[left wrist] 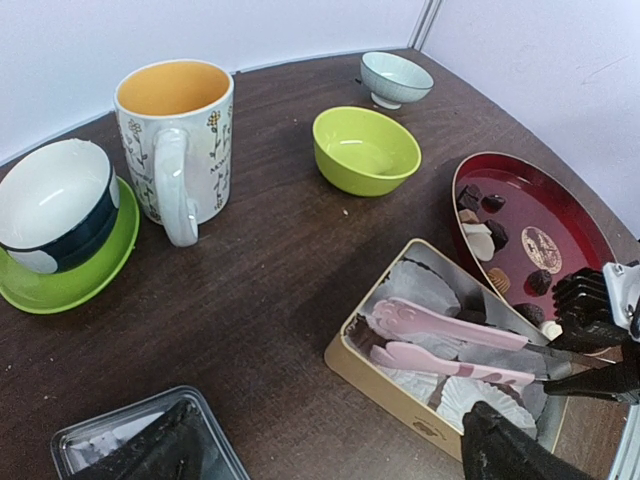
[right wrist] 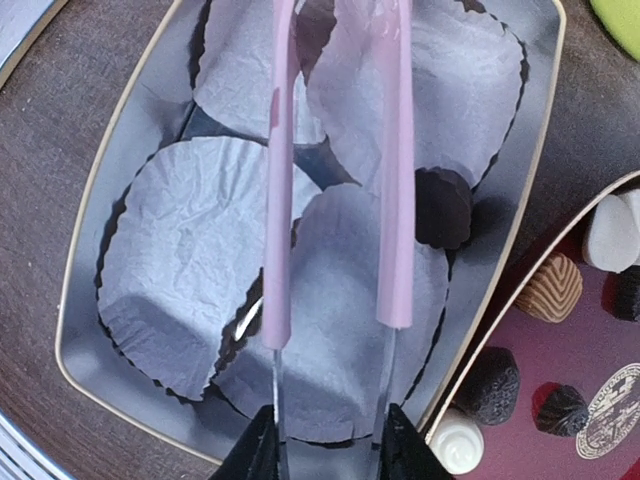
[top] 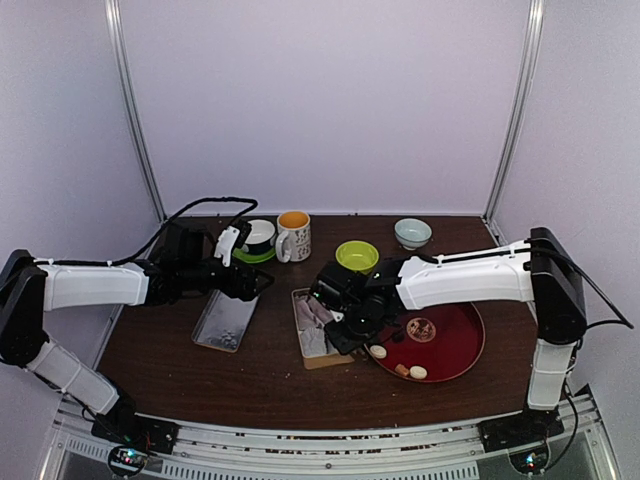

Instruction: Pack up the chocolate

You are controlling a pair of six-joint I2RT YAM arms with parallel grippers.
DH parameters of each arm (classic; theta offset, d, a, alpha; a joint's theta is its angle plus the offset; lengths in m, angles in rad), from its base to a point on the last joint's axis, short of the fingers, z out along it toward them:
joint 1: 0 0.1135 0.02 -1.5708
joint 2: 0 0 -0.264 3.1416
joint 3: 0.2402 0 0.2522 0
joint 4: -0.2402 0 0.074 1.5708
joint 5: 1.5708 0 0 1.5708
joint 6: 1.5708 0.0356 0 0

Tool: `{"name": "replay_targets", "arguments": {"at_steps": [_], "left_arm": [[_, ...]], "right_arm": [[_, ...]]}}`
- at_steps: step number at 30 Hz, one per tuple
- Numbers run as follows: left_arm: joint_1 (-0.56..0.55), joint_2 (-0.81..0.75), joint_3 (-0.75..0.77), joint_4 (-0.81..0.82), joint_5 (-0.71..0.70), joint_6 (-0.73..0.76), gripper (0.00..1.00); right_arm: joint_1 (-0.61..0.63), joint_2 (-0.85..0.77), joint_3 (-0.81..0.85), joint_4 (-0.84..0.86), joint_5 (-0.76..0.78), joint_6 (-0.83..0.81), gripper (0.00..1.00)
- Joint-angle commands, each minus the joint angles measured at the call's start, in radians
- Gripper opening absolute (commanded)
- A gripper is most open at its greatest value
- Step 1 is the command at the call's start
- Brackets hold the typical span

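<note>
The chocolate lies mostly on a round red tray (top: 455,345): cream and tan pieces (top: 409,370) near its front, dark ones (left wrist: 497,233) further back. One dark chocolate (right wrist: 442,205) sits inside the tan tin (top: 305,352), beside white paper cups (right wrist: 180,260). My right gripper (right wrist: 325,440) is shut on pink tongs (right wrist: 395,200), whose two arms reach over the paper cups with a gap between their tips. My left gripper (left wrist: 330,450) stands open above the table between the tin and a grey metal lid (top: 225,322), with nothing between its fingers.
Along the back stand a flowered mug (top: 294,236), a lime-green bowl (top: 357,256), a pale blue bowl (top: 412,233) and a dark bowl on a green saucer (top: 258,238). The red tray touches the tin's right side.
</note>
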Motion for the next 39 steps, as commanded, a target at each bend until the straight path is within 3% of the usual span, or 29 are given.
{"name": "replay_targets", "arguments": {"at_steps": [1,8,16,22,39], "left_arm": [[0.004,0.002,0.023,0.025,0.002,0.002,0.92],[0.004,0.003,0.024,0.025,0.004,0.002,0.92],[0.004,0.006,0.024,0.025,0.004,0.003,0.92],[0.004,0.007,0.026,0.024,0.009,0.0,0.91],[0.004,-0.005,0.023,0.022,0.009,0.001,0.91]], "right_arm": [[-0.001,0.001,0.049,-0.063,0.087,0.008,0.31],[0.012,0.022,0.111,-0.177,0.195,0.021,0.27],[0.014,0.006,0.112,-0.186,0.195,0.037,0.24],[0.013,-0.031,0.09,-0.169,0.165,0.052,0.29],[-0.008,-0.225,-0.046,-0.073,0.203,0.087,0.24]]}}
